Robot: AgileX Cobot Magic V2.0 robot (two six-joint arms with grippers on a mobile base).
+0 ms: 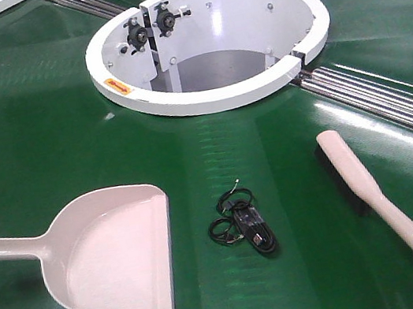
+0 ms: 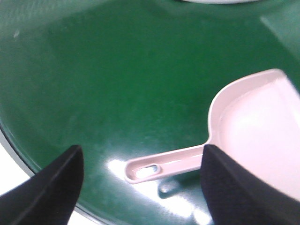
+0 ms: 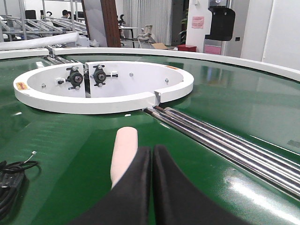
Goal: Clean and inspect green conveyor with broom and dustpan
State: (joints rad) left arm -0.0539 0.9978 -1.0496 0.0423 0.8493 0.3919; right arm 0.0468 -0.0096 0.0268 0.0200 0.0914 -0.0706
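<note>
The left gripper (image 2: 140,157) hangs with its jaws spread wide and nothing in them. The dustpan (image 2: 262,126) handle lies straight across the gap below them. Its slotted end sits just about midway between the jaws, and the scoop is off past the right-hand one. On the conveyor (image 1: 39,112) the dustpan rests by the near left edge, handle pointing out to the left edge and flat lip facing the middle. This arm is plainly the nearer one to it. To my eye the grasp turns on that crosswise axis: a straight drop would not put a jaw on either side of the handle.

The right gripper (image 3: 152,150) has its jaws pressed flat together, with nothing visible between them. The rounded head end of the broom (image 3: 124,150) pokes out just beyond them and slightly to the left. The broom lies along this arm's line of sight, head toward the white ring (image 1: 205,99) and handle slanting back to the near right edge, beside the steel rollers (image 1: 389,98). I'd say these jaws must part before they can take it.

A coiled black cable (image 1: 243,224) lies between the two tools, apart from both.

Small orange stickers (image 1: 116,89) on the ring and a pink sign (image 3: 198,22) on the far wall are too small to read. I see no brand anywhere.
</note>
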